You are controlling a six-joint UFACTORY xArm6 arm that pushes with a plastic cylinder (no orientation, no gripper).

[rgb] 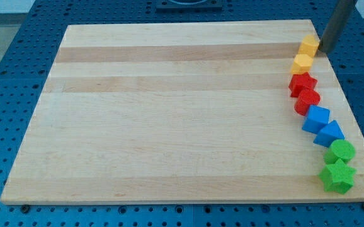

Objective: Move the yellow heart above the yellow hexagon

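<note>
Two yellow blocks sit near the board's top right corner. The upper one [308, 45] is a deeper yellow and looks like the heart. The lower one [301, 63], paler and with flat sides, looks like the hexagon. They lie close together, the upper one slightly to the right. My tip [324, 49] is at the right side of the upper yellow block, touching it or nearly so. The dark rod rises from there to the view's top right.
A column of blocks runs down the right edge of the wooden board [169, 113]: two red blocks [302, 82] [307, 100], a blue cube [316, 118], a blue triangle [329, 133], a green round block [341, 151] and a green star [337, 176].
</note>
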